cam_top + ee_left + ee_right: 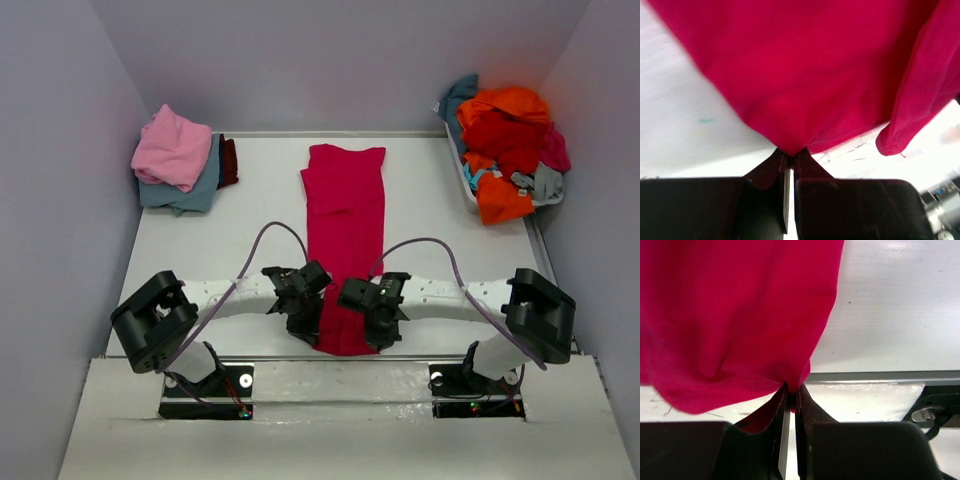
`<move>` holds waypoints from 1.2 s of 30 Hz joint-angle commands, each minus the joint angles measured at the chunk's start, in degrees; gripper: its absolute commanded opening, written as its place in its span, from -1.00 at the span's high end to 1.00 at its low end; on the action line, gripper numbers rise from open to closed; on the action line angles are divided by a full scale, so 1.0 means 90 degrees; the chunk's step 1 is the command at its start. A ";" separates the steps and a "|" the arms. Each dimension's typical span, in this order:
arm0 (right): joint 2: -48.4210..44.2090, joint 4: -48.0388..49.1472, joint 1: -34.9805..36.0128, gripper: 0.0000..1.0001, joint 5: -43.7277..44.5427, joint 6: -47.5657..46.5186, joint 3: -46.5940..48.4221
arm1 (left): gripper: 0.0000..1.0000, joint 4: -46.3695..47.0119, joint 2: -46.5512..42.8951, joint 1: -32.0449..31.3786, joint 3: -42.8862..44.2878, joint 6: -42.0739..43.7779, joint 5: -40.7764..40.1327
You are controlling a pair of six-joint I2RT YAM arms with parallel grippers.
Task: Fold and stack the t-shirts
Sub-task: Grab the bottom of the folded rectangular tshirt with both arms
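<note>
Where the two arms reach in from the bottom of the overhead frame, the magenta-red t-shirt lies down the centre of the white table as a long narrow strip. Upper left of the frame: a small stack, with a pink tee on top, a dusty blue tee under it and a maroon tee showing at its right edge, well apart from the strip. Upper right: a white bin at the table's edge, heaped with loose tees. An orange tee and a red tee show uppermost, with bits of teal and grey at the margins. Purple cables arch over the table on either side of the strip. The dark wrist housings cover the strip's lower corners from above. The long axis runs top to bottom of the frame, with the shoulder end toward the top and the hem at the bottom between the arms. The left gripper is clenched on the hem's left corner, and its wrist view shows the cloth pulled to a point between the closed tips, with the stitched edge trailing right. The right gripper is likewise pinched tight on the right corner, the cloth bunching up and to the left of the tips. Beyond it are bare table and a grey rail.
</note>
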 commanded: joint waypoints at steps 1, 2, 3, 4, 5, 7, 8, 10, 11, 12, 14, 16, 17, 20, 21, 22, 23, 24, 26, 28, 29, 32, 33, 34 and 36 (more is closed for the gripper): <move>-0.0348 -0.0568 -0.0033 0.79 0.0504 0.0023 0.0434 | 0.88 -0.0951 -0.0483 -0.0003 0.0418 -0.0024 -0.1016; -0.0425 -0.0618 -0.0033 0.81 0.0543 0.0032 0.0502 | 0.89 -0.1126 -0.0639 -0.0003 0.0457 -0.0102 -0.1152; -0.0465 -0.0657 -0.0033 0.82 0.0563 0.0042 0.0522 | 0.88 -0.1215 -0.0708 -0.0003 0.0516 -0.0151 -0.1212; -0.0513 -0.0706 -0.0033 0.83 0.0602 0.0061 0.0542 | 0.88 -0.1303 -0.0796 -0.0003 0.0526 -0.0200 -0.1280; -0.0611 -0.0735 -0.0033 0.83 0.0622 0.0071 0.0561 | 0.88 -0.1439 -0.0864 -0.0003 0.0526 -0.0249 -0.1329; -0.0699 -0.0842 -0.0033 0.83 0.0661 0.0110 0.0610 | 0.88 -0.1567 -0.1079 -0.0070 0.0507 -0.0395 -0.1437; -0.0777 -0.0872 -0.0033 0.83 0.0671 0.0139 0.0629 | 0.88 -0.1674 -0.1196 -0.0139 0.0497 -0.0454 -0.1514; -0.0855 -0.0940 -0.0033 0.84 0.0690 0.0169 0.0649 | 0.88 -0.1762 -0.1294 -0.0236 0.0467 -0.0600 -0.1554; -0.0904 -0.0998 -0.0033 0.84 0.0681 0.0179 0.0659 | 0.88 -0.1840 -0.1382 -0.0353 0.0467 -0.0649 -0.1602; -0.0992 -0.1076 -0.0033 0.85 0.0690 0.0198 0.0669 | 0.88 -0.1889 -0.1402 -0.0422 0.0487 -0.0756 -0.1632; -0.1070 -0.1155 -0.0033 0.85 0.0719 0.0227 0.0727 | 0.88 -0.1997 -0.1451 -0.0578 0.0555 -0.0844 -0.1681; -0.1197 -0.1349 -0.0033 0.86 0.0788 0.0286 0.0805 | 0.88 -0.2202 -0.1509 -0.0851 0.0721 -0.1029 -0.1749; -0.1227 -0.1409 0.0025 0.86 0.0807 0.0296 0.0902 | 0.88 -0.2347 -0.1548 -0.0949 0.0799 -0.1088 -0.1846; -0.1334 -0.1633 0.0093 0.86 0.0885 0.0354 0.1078 | 0.88 -0.2553 -0.1626 -0.1300 0.0984 -0.1312 -0.2071; -0.1363 -0.1701 0.0094 0.86 0.0915 0.0374 0.1108 | 0.89 -0.2593 -0.1646 -0.1301 0.0995 -0.1372 -0.2091; -0.1373 -0.1731 0.0152 0.86 0.0925 0.0393 0.1147 | 0.88 -0.2622 -0.1665 -0.1398 0.1014 -0.1421 -0.2111; -0.1373 -0.1760 0.0152 0.86 0.0944 0.0394 0.1186 | 0.88 -0.2661 -0.1695 -0.1399 0.1024 -0.1460 -0.2120; -0.1373 -0.1790 0.0210 0.86 0.0954 0.0413 0.1273 | 0.89 -0.2671 -0.1695 -0.1476 0.1043 -0.1528 -0.2130; -0.1344 -0.1897 0.0270 0.86 0.0993 0.0442 0.1362 | 0.88 -0.2749 -0.1705 -0.1555 0.1082 -0.1587 -0.2150; -0.1334 -0.2024 0.0328 0.86 0.1071 0.0491 0.1537 | 0.88 -0.2778 -0.1685 -0.1555 0.1189 -0.1636 -0.2169; -0.1344 -0.2053 0.0328 0.86 0.1100 0.0501 0.1586 | 0.88 -0.2875 -0.1666 -0.1613 0.1248 -0.1646 -0.2198; -0.1393 -0.2112 0.0328 0.86 0.1285 0.0540 0.1743 | 0.89 -0.3138 -0.1559 -0.1614 0.1676 -0.1626 -0.2539; -0.1393 -0.2112 0.0328 0.86 0.1325 0.0559 0.1762 | 0.89 -0.3208 -0.1510 -0.1614 0.1794 -0.1626 -0.2598; -0.1383 -0.2112 0.0328 0.86 0.1451 0.0608 0.1811 | 0.89 -0.3276 -0.1461 -0.1614 0.1892 -0.1568 -0.2676; -0.1364 -0.2132 0.0328 0.86 0.1588 0.0657 0.1850 | 0.89 -0.3432 -0.1276 -0.1614 0.2223 -0.1519 -0.2891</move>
